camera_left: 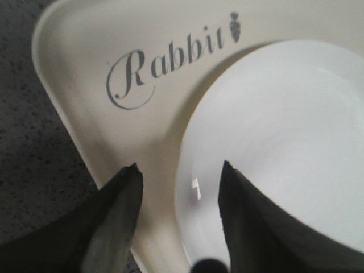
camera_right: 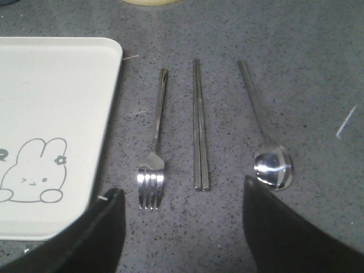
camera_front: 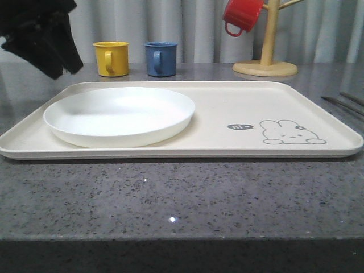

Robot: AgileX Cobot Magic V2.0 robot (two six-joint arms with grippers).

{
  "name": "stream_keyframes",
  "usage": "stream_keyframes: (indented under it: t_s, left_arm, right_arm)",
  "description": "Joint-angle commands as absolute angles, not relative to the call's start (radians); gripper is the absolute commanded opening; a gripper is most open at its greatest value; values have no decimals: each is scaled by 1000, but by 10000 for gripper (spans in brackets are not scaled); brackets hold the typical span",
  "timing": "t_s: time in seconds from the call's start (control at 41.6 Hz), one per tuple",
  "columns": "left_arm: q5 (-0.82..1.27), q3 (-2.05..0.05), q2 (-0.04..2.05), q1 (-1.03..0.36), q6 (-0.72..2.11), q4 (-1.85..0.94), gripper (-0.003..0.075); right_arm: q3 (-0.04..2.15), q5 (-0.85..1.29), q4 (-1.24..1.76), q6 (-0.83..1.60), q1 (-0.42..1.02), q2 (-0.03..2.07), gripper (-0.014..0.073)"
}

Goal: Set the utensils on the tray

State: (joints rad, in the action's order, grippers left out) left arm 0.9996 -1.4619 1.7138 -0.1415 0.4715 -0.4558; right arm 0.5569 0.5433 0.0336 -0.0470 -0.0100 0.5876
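Plate (camera_front: 119, 115) sits on tray (camera_front: 239, 102), left half. Fork (camera_right: 154, 149), chopsticks (camera_right: 199, 128), spoon (camera_right: 266, 140) lie parallel on bench (camera_right: 307, 74) beside tray. L gripper (camera_left: 179, 179) jaws released over plate rim; R gripper (camera_right: 182, 196) jaws released above utensils

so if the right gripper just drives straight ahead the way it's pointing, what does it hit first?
Probably the chopsticks, lying centred between the open right gripper fingers, fork and spoon flanking them on the grey tabletop. Depth is unclear, so it may meet the bare counter just short of them.
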Motion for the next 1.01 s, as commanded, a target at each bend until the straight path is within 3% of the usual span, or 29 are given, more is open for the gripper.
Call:
stream_keyframes:
  t_s: [0.0, 0.216, 0.505, 0.817, 0.985]
  left_arm:
    - [981, -1500, 1590, -164, 463, -475, 342]
    - [960, -1450, 1428, -303, 463, -393, 338]
    - [822, -1232, 1177, -512, 459, -274, 338]
    - [792, -992, 958, -538, 459, -246, 338]
    - [794, -952, 927, -538, 459, -246, 338]
  right_arm:
    - [585, 475, 29, -38, -14, 597, 476]
    - [585, 475, 29, -38, -14, 597, 476]
    - [585, 475, 29, -38, -14, 597, 476]
    - [593, 489, 49, -38, -12, 598, 476]
    - [687, 631, 49, -19, 15, 674, 476]
